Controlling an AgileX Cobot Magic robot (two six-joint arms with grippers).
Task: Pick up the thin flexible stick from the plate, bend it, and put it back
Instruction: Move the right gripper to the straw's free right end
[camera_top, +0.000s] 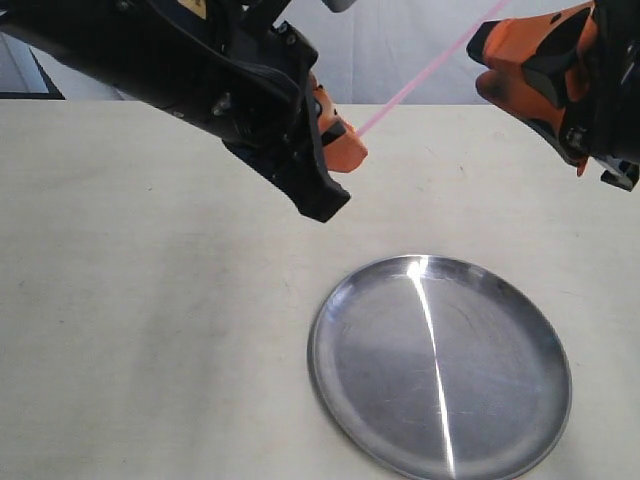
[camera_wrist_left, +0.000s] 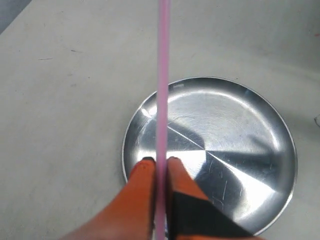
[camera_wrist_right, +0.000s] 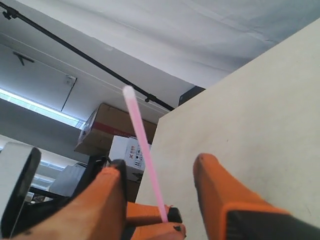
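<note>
pink stick (camera_top: 420, 80), silver plate (camera_top: 440, 370), orange fingers (camera_top: 345, 147)

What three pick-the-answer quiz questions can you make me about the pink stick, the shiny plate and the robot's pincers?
1. Where is the pink stick?
A. lying on the plate
B. up in the air above the table
C. under the plate

2. What colour are the fingers of the left pincer?
A. blue
B. green
C. orange

3. What is the left pincer doing?
A. shut on the pink stick
B. wide open
C. shut on the plate

Answers:
1 B: the exterior view shows the stick slanting high over the table, off the plate.
2 C: the left wrist view shows both fingers orange.
3 A: in that view the two fingers press the stick from both sides.
</note>
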